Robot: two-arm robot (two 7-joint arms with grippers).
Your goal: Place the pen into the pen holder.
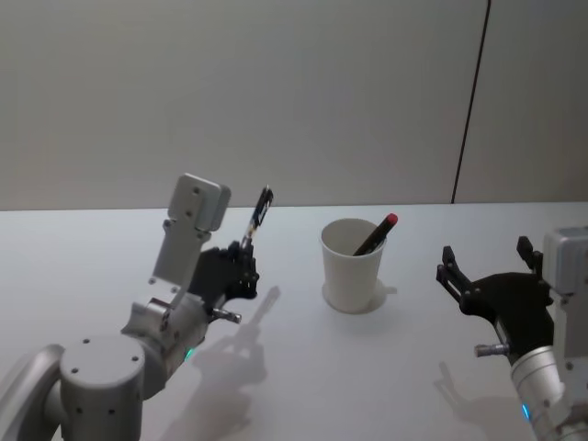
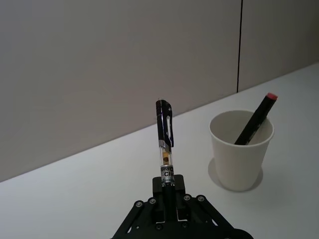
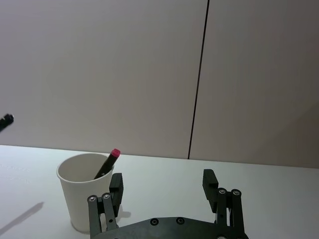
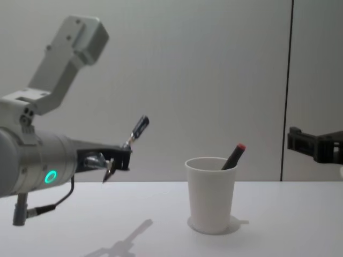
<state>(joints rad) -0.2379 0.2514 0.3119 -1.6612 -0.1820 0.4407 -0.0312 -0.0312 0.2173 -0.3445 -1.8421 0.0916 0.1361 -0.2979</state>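
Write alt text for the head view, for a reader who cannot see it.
The left gripper holds a black pen tilted up above the white table, left of the cup. A red-capped pen leans in the cup. The right gripper is open on the cup's right.

The pen holder (image 1: 352, 265) is plain white. The pen (image 2: 165, 142) in the left tool (image 2: 168, 184) is black with a see-through middle. The other pen (image 1: 375, 235) is black with a red end. The left tool and the right tool (image 3: 163, 178) are black. The worktop (image 1: 367, 386) is white, the wall (image 1: 276, 92) grey.
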